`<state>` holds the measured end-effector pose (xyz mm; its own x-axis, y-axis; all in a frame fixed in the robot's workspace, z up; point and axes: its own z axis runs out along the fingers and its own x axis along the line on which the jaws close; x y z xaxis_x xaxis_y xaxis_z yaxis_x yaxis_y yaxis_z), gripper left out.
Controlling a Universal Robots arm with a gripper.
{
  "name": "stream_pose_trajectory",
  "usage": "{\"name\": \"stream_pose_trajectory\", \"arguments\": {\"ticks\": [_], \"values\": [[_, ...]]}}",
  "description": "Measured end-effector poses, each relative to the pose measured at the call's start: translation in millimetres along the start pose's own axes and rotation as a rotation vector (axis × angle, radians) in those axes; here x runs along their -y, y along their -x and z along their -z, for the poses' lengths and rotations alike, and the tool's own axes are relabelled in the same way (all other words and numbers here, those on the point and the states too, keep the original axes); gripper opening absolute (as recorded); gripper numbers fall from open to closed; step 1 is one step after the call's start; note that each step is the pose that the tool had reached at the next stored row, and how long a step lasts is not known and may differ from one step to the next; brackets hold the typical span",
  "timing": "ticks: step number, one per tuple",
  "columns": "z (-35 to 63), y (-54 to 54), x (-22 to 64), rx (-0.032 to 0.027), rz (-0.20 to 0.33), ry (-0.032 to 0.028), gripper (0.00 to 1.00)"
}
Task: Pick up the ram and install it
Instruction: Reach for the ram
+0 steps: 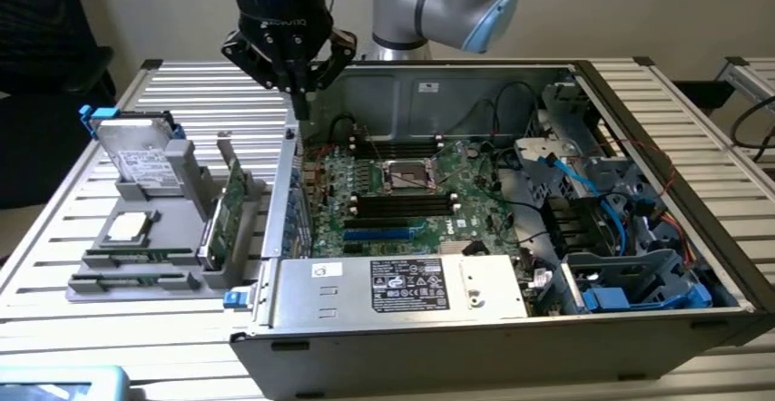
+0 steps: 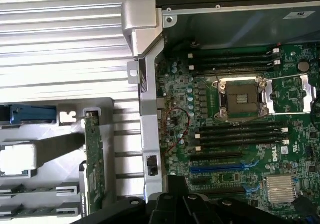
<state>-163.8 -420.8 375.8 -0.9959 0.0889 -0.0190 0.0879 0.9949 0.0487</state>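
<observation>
My gripper (image 1: 300, 102) hangs high over the back left corner of the open computer case (image 1: 400, 337), its fingers drawn together to a point with nothing between them. The ram (image 1: 143, 255) lies far below and to the exterior view's left, a thin green stick held flat in the grey holder (image 1: 109, 285). In the wrist view the ram (image 2: 35, 189) shows as a narrow greenish strip, with a second similar strip (image 2: 35, 209) beside it. Black memory slots (image 1: 400, 203) (image 2: 240, 131) run beside the processor socket (image 1: 409, 176) on the green motherboard.
A taller green expansion card (image 1: 225, 210) (image 2: 93, 159) stands upright in the holder close to the case wall. A silver hard drive (image 1: 136, 156) and a processor chip (image 1: 125, 229) sit on the holder too. Cables and drive cages (image 1: 630, 274) fill the case's right side.
</observation>
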Motion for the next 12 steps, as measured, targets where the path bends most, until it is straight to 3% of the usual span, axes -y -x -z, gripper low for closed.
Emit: {"name": "stream_pose_trajectory", "arguments": {"ticks": [12], "values": [[-1.3,-34.0,15.4,-0.0028,0.000,0.0041,0.11]]}}
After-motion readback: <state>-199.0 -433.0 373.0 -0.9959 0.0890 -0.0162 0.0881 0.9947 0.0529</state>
